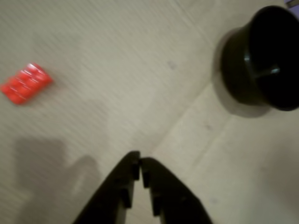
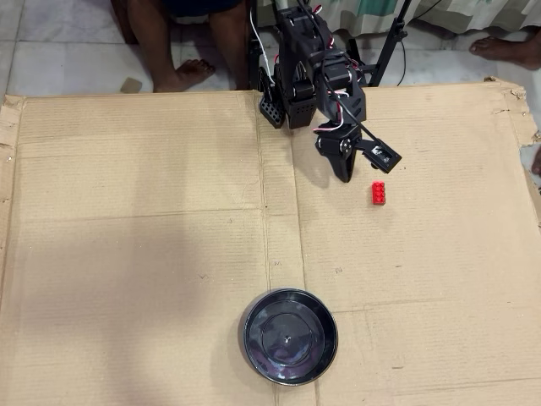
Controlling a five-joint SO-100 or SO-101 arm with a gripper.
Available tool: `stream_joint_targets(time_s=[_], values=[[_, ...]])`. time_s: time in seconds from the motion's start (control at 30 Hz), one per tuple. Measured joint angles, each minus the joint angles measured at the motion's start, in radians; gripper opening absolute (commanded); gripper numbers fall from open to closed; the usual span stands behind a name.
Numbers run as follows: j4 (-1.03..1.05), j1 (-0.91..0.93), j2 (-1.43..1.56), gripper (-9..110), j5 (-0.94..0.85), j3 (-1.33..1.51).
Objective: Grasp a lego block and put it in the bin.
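Note:
The lego block [image 2: 379, 194] is a small red studded brick lying on the cardboard, just right of and a little below my gripper [image 2: 345, 174] in the overhead view. In the wrist view the block [image 1: 26, 83] sits at the far left, well away from my gripper [image 1: 140, 164], whose black jaws are shut with nothing between them. The bin [image 2: 291, 336], a round glossy black dish, rests near the cardboard's front edge in the overhead view. It shows at the upper right of the wrist view [image 1: 261, 58].
A large sheet of cardboard [image 2: 152, 237] covers the table top under everything. The arm's base [image 2: 292, 93] stands at the sheet's far edge. Bare feet [image 2: 182, 72] of a person are on the tiles behind it, and another foot [image 2: 507, 46] at the top right.

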Motion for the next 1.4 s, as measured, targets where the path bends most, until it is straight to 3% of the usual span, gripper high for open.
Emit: stream_joint_targets(time_s=[0.23, 0.57, 0.83, 0.93, 1.17, 1.4], values=[[0.026, -0.058, 0.000, 0, 0.273, -0.005], [0.275, -0.161, -0.002, 0, 0.644, -0.091], [0.299, -0.238, -0.064, 1, 0.923, -0.100], [0.299, -0.268, -0.094, 3, 0.992, -0.101], [0.296, -0.290, -0.146, 24, 1.048, -0.101], [0.296, -0.316, -0.199, 27, 1.051, -0.101]])
